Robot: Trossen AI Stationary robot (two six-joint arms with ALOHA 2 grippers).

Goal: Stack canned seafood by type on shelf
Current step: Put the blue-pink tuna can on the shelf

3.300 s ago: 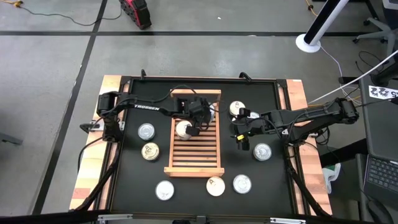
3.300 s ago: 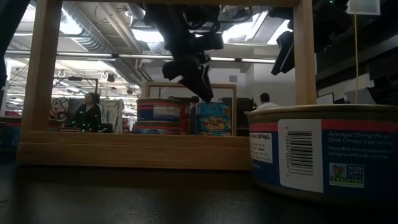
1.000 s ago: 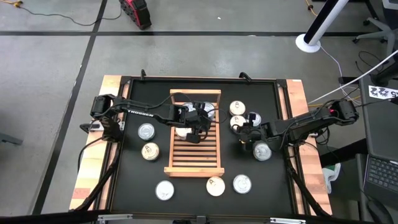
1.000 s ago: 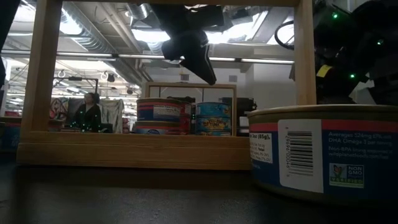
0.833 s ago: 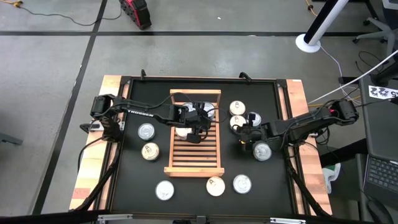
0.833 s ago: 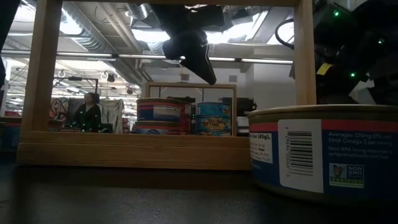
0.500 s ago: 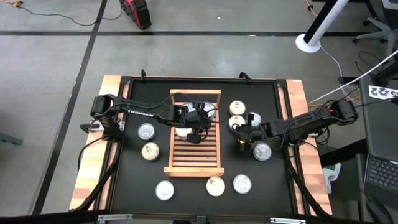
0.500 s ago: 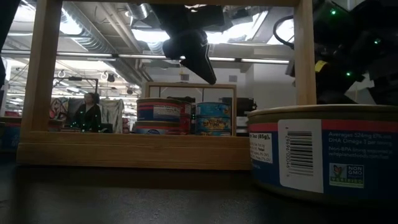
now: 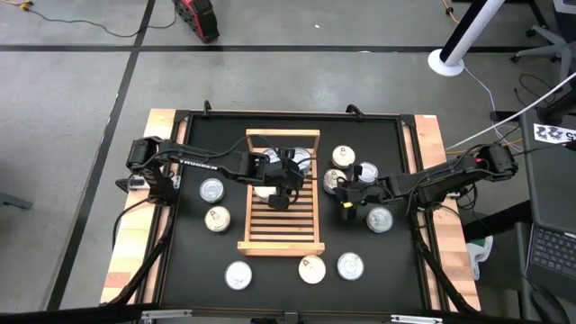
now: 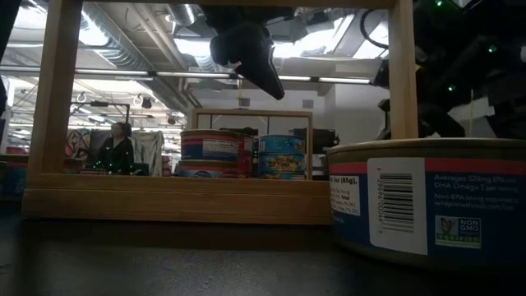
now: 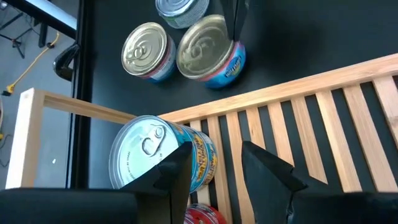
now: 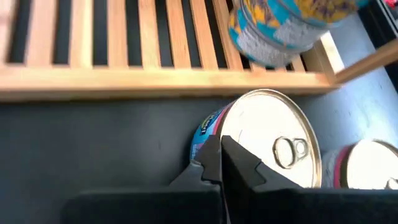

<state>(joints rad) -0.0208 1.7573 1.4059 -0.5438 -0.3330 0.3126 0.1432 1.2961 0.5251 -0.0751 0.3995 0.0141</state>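
1. The right gripper [image 12: 219, 163], pressed together, pinches the rim of a blue-labelled tin [image 12: 261, 143] at centre frame, beside the shelf [image 9: 281, 236]; such an edge hold could slip.
2. The left gripper [image 11: 214, 163], spread and empty, hovers over the shelf's upper end, risking a bump.

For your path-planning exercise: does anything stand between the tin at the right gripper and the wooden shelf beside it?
Nothing visible does. The right gripper, shut, sits at the cream-lidded tin, and only bare black table separates that tin from the shelf side rail.
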